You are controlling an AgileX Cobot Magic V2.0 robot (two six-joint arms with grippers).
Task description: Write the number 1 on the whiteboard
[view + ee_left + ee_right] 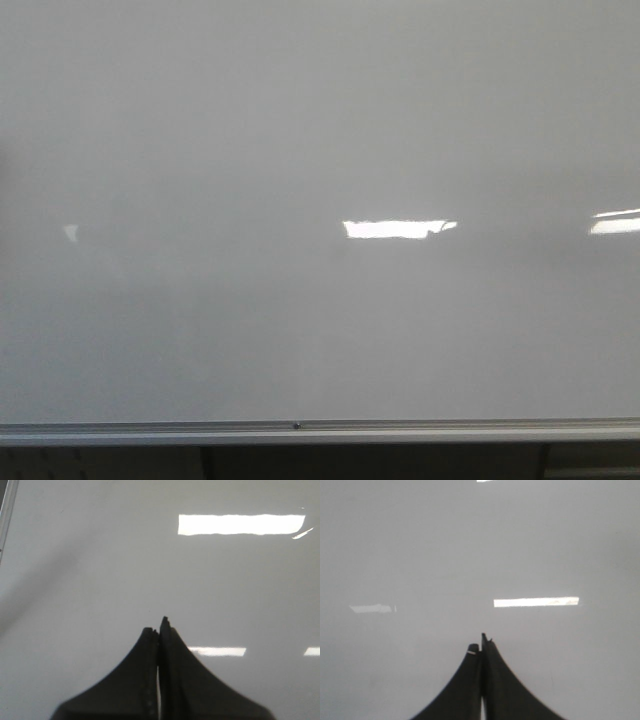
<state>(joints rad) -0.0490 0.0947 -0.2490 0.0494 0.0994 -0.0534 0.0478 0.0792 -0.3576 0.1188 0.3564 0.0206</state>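
Whiteboard (200, 150) fills the front view, bare — no number 1 stroke anywhere, no marker visible. Left gripper (159, 626) and right gripper (480, 644) each face the board, jaws pressed together on nothing — which arm sits nearer cannot be judged.

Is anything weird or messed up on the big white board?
Nothing looks broken or messy. The whiteboard is blank, with no number drawn yet. The bright white patches are only light reflections, not marks. One odd thing: both the left end effector and the right end effector are shut, and no marker shows in either.
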